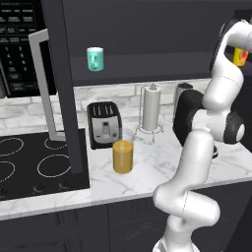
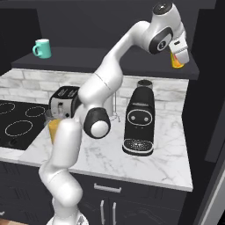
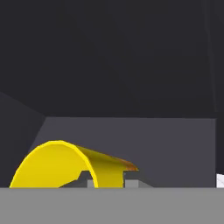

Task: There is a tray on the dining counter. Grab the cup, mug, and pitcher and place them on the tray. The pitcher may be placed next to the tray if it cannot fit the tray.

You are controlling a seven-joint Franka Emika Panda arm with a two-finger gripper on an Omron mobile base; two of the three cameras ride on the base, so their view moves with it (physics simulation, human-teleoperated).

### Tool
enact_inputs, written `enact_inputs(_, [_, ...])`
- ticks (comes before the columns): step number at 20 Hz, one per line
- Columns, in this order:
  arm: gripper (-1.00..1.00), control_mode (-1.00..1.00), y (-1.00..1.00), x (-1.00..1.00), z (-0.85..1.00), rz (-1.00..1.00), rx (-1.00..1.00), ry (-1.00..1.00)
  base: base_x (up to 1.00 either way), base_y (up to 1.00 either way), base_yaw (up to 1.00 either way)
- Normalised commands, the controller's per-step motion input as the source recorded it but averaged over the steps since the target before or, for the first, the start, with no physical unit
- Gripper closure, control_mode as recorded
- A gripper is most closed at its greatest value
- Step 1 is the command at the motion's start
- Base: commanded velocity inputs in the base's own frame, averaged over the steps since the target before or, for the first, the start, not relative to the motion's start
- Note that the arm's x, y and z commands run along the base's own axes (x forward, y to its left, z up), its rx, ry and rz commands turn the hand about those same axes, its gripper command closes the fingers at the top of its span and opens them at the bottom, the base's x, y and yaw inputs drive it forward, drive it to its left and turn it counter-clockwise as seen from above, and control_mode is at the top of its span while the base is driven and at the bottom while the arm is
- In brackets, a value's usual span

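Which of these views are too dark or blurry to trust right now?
Left base view: evenly lit, teal mug and amber pitcher crisp. Right base view: slightly soft, yellow cup readable at the claw. Hand view: background dark, cup rim sharp.

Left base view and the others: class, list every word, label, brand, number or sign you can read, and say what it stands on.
No text can be read in any view.
The microwave control panel carries rows of pale button markings: too small and blurred to read.
The cup at the hand has a red-orange mark: no letters can be made out.
The toaster, coffee machine, mug and pitcher show no writing.
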Motion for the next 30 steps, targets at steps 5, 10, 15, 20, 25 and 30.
enact_inputs(5, [1.0, -1.0, 0.08, -0.52, -0.07, 0.0, 0.0, -0.02, 0.0, 0.0, 0.0])
enact_inputs(10, [1.0, -1.0, 0.19, -0.86, 0.0, 0.0, 0.0, -0.03, 0.0, 0.0, 0.0])
enact_inputs(15, [1.0, -1.0, 0.42, -1.0, 0.0, 0.0, 0.0, 0.0, 0.0, 0.0, 0.0])
enact_inputs(20, [1.0, -1.0, 0.58, -1.0, -0.08, 0.01, -0.01, 0.0, 0.0, 0.0, 0.0])
enact_inputs(25, [1.0, -1.0, 0.83, -1.0, -0.17, 0.07, -0.06, 0.0, 0.0, 0.0, 0.0])
enact_inputs(30, [1.0, -1.0, 0.8, -1.0, -0.24, 0.1, -0.1, 0.0, 0.0, 0.0, 0.0])
